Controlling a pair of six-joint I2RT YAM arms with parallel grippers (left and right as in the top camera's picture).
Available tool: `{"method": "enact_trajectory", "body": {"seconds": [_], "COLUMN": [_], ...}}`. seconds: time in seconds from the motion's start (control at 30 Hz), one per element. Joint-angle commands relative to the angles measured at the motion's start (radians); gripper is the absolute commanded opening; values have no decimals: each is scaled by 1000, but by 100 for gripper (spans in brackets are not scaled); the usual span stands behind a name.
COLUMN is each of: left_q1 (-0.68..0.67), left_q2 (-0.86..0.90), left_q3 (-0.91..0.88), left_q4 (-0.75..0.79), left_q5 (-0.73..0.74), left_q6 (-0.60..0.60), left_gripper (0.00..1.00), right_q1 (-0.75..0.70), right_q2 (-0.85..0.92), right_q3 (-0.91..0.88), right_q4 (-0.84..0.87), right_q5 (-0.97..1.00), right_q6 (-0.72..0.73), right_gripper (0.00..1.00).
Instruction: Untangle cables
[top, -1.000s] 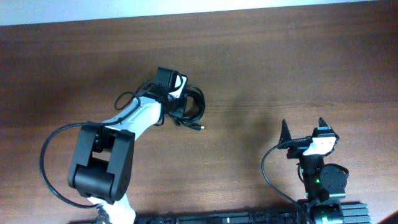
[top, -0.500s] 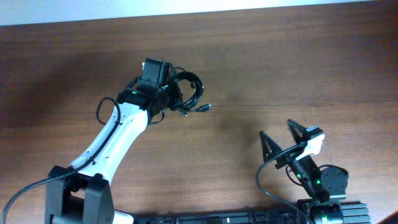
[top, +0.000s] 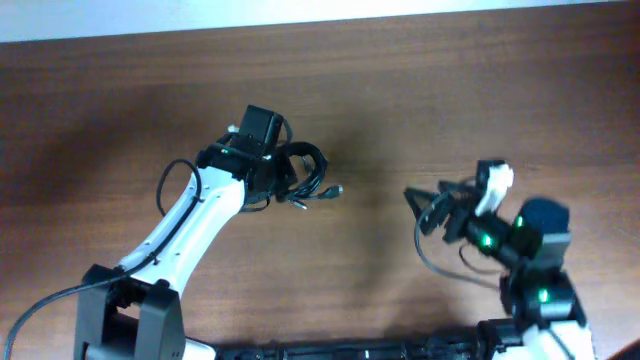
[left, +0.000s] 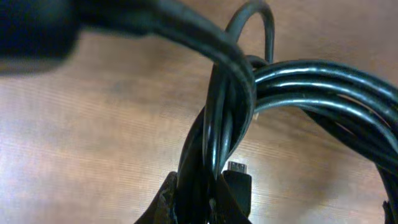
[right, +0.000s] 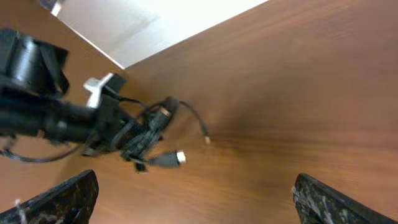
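Note:
The cables (top: 308, 168) are a tangled bundle of thin black cords in the middle of the brown table, with one plug (top: 331, 191) sticking out to the right. My left gripper (top: 286, 178) is shut on several strands of the bundle. In the left wrist view the looped cables (left: 311, 87) fill the frame, the left gripper (left: 208, 200) pinches strands at the bottom edge, and a small plug (left: 237, 178) hangs beside it. My right gripper (top: 420, 208) is wide open, to the right of the bundle and pointing at it. From the right gripper (right: 199, 205) the cables (right: 144, 138) and a silver-tipped plug (right: 169, 158) lie ahead.
The wooden table (top: 480, 100) ends at a pale strip (top: 320, 12) along the far side. The left arm (top: 190, 225) runs diagonally from the bottom left. The right arm base (top: 535, 290) sits at the bottom right with its own thick wire (top: 430, 262).
The right arm has risen from the front edge and swung left toward the bundle, its gripper still wide open. The left arm stretched out with the cables in its gripper.

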Motion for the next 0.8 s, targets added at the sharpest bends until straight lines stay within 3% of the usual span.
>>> {"method": "enact_trajectory", "body": {"seconds": [0.0,0.07,0.2,0.3,0.37,0.5,0.53,0.6,0.63,0.67,0.77], "left_q1": [1,1,1,0,-14,-72,-80,-98,-97,-97,-97], "left_q2": [-49,-108,-138,-138,-138,-138,-138,-138,-138,-140,-158], "left_q3": [10,10,10,10,10,10,10,10,10,10,10], "left_q4": [74,135,150,146,131,132,133,131,124,116,98], "left_q5": [-8,-14,-14,-34,-139,-233,-233,-232,-232,-232,-179], "left_q6": [344,410,331,293,293,293,292,251,203,150,51], "left_gripper": [0,0,0,0,0,0,0,0,0,0,0], "right_q1": [5,16,133,269,333,477,494,542,549,547,533], "right_q2": [262,490,769,865,869,869,869,869,869,869,869], "right_q3": [134,147,147,147,147,147,147,147,147,147,147], "right_q4": [151,413,615,790,895,927,927,927,926,923,888], "right_q5": [-332,-495,-397,-279,-169,115,148,225,237,238,275], "right_q6": [53,324,553,671,692,768,774,774,774,773,773], "right_gripper": [98,98,99,99,99,99,96,71,52,44,36]}}
